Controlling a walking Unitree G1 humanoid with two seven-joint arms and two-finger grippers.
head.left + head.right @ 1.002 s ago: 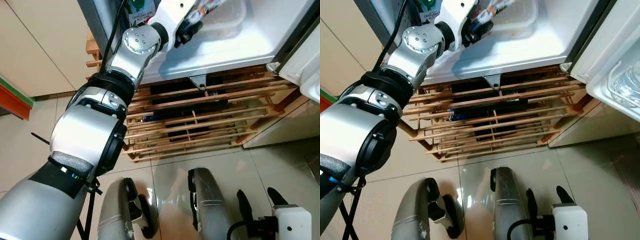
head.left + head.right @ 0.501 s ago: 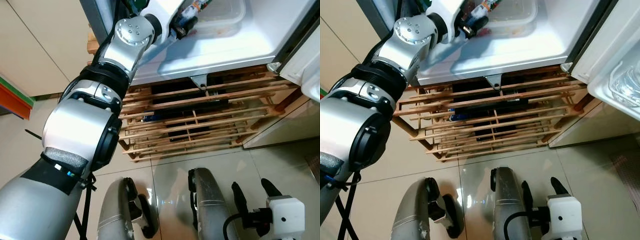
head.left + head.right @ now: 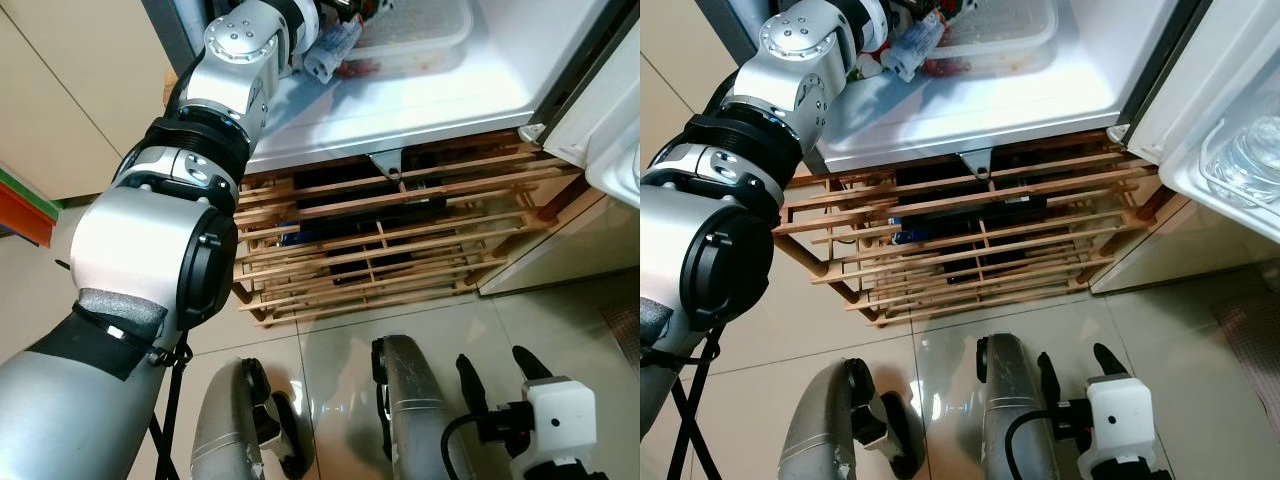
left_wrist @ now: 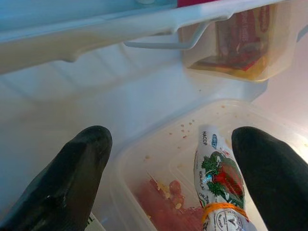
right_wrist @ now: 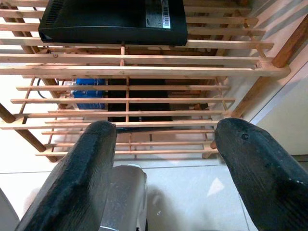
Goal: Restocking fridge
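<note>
Left gripper (image 4: 171, 178), jaws wide and empty over the sauce packet (image 4: 219, 185) in the fridge tray (image 4: 269, 125), should next withdraw.

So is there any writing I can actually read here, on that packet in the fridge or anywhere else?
Sauce packet lying in the clear tray, between the left gripper's open fingers: printed lettering, "HACCP" at the top, smaller print only partly readable.
Red packet in the clear tub: label too blurred.
Black box on the wooden rack: white sticker with barcode, too small.
</note>
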